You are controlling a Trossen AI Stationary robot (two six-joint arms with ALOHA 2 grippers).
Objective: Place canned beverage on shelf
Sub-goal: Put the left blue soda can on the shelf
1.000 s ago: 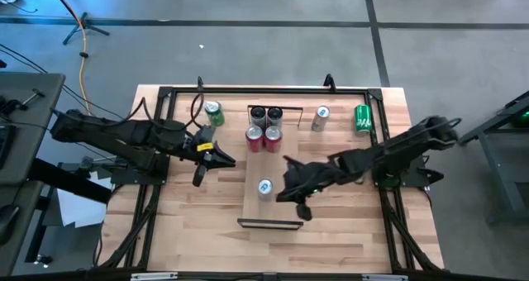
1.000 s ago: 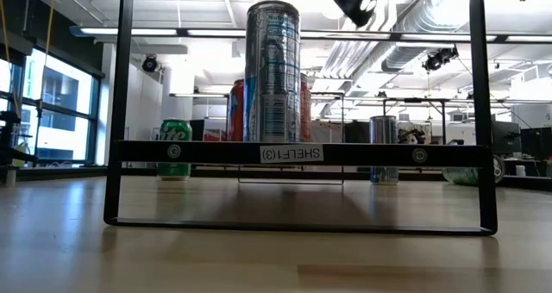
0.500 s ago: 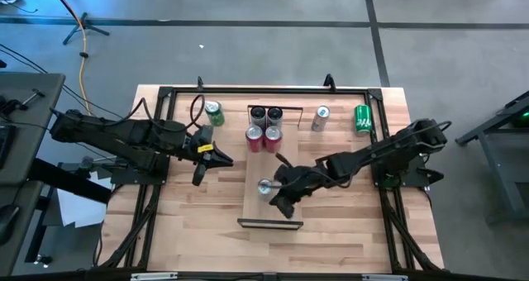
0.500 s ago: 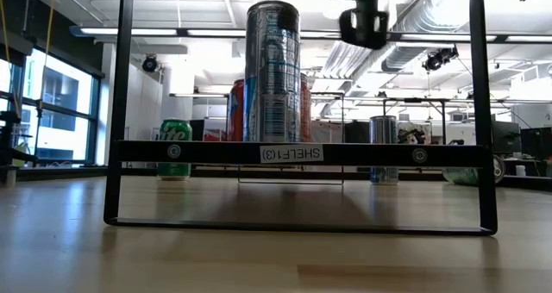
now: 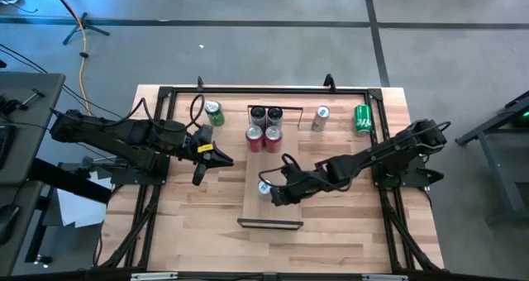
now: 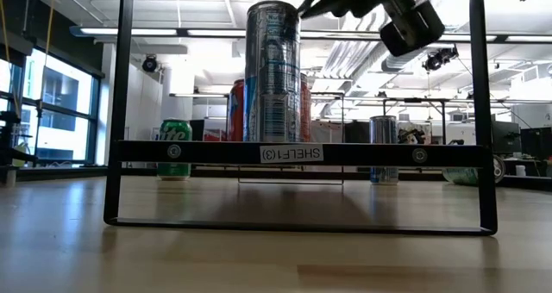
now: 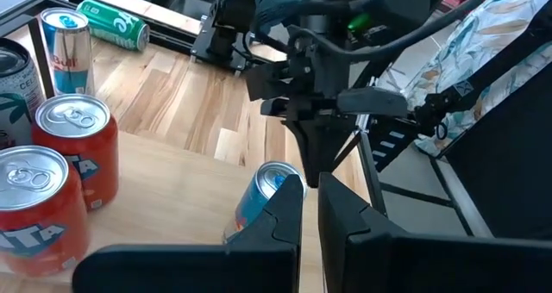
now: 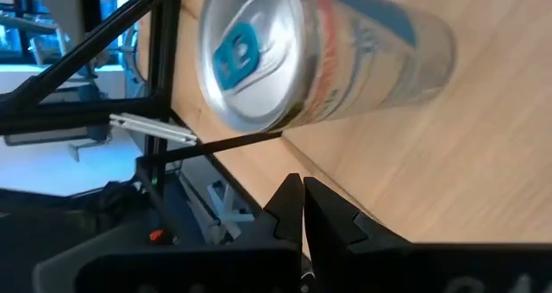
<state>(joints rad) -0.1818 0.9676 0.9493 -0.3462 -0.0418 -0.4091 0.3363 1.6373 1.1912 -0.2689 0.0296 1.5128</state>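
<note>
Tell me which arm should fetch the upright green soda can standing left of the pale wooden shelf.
Left. The left gripper sits on that side, near the upright green soda can; the right gripper is over the pale wooden shelf beside a tall blue-and-silver can.

My two arms are black and chunky, with black cables looped along them. The left arm (image 5: 124,136) has a small yellow mark, maybe a sticker.
</note>
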